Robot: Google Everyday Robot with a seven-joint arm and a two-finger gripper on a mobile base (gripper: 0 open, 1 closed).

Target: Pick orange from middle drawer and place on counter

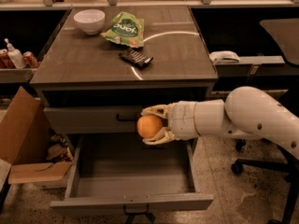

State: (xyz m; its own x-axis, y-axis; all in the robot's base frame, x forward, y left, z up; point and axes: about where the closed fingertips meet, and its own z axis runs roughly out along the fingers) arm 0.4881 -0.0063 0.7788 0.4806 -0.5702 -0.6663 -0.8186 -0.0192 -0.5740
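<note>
Orange-skinned, smooth and round, the small orange (149, 126) is pinched between the two pale fingers (156, 110) of the white arm's gripper (146, 126), hanging clear above the bare floor of the open grey metal middle drawer (135, 171). The pick looks done. What remains is raising it to the glossy grey-brown counter (93, 59) above that drawer and letting go.

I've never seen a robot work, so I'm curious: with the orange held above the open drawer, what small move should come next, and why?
Probably raise it: the gripper is shut on the orange, clear of the middle drawer but level with the closed drawer front, below the counter where it must land.
</note>
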